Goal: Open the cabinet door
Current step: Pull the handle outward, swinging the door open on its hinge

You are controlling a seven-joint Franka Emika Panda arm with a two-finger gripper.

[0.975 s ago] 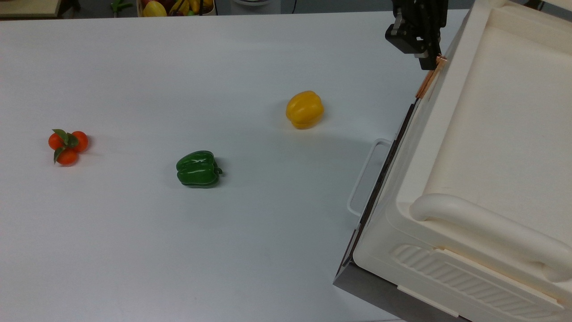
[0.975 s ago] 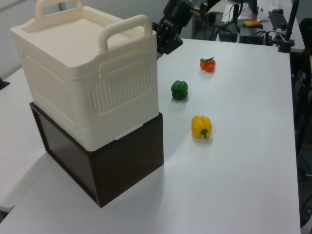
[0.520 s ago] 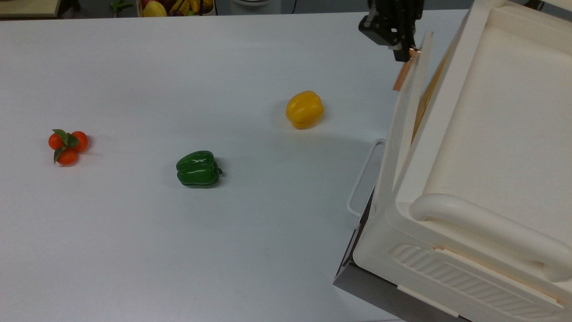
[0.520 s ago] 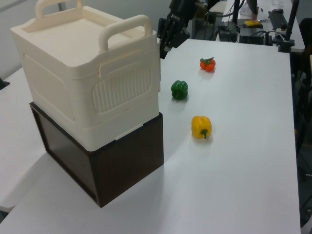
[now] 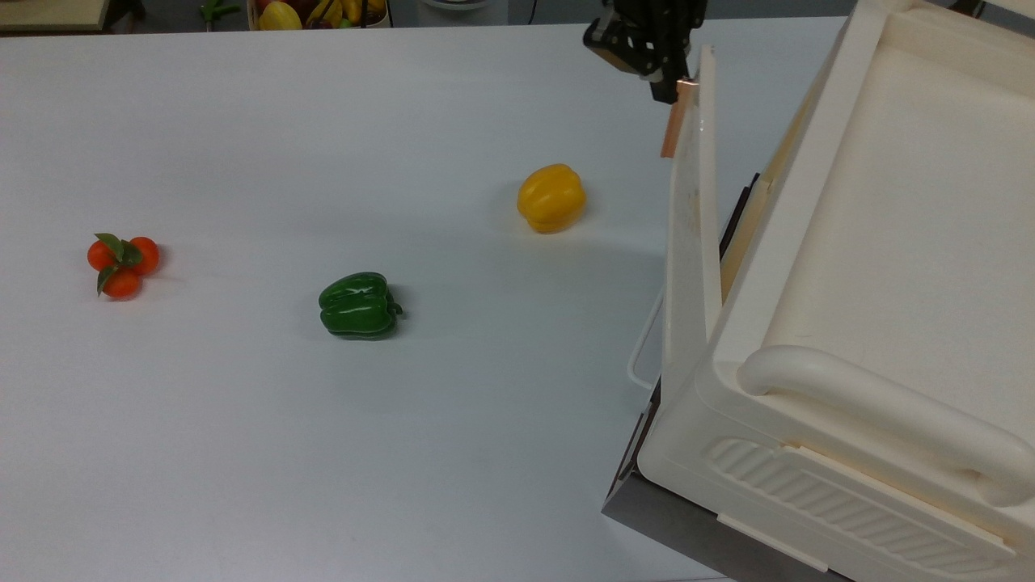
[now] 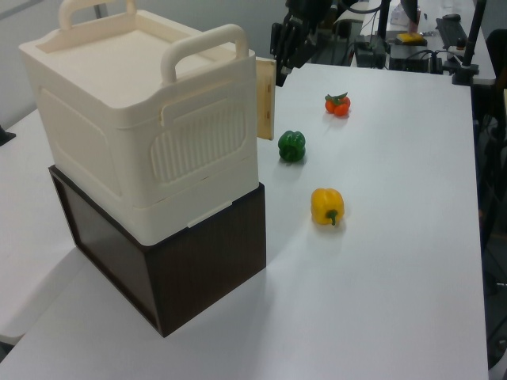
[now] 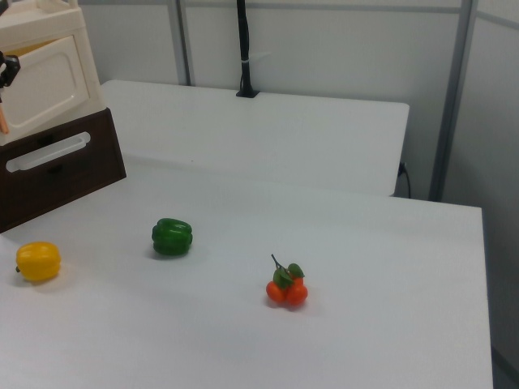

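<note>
So from my seat at the remote station, nearest the lens in the top view is the cabinet (image 5: 881, 267), the big cream box with its fat bar handle (image 5: 881, 420) and ribbed side (image 5: 849, 501), sitting on a dark brown base (image 6: 198, 269) at the right edge of the table (image 5: 323, 453). The base's front has a white loop handle (image 7: 47, 152) across it. Out on the open tabletop there's a green pepper (image 5: 358, 305) roughly in the middle, a bunch of little oranges (image 5: 122, 260) near the top view's left edge, and a yellow pepper (image 5: 551, 197) a bit further back, closer to the cabinet. Then the cabinet door (image 5: 691, 234): it's swung out from the cabinet's front, hinged at the near end, with a wedge-shaped gap showing between it and the box; in the left view I can see its tan inner face sticking out past the corner. The copper strip handle (image 5: 673, 121) is at the door's far end, and the gripper (image 5: 669, 85) is right on top of it, black fingers closed down on the strip's upper end as far as I can make out. Way at the back edge there's a basket of fruit (image 5: 319, 12).
</note>
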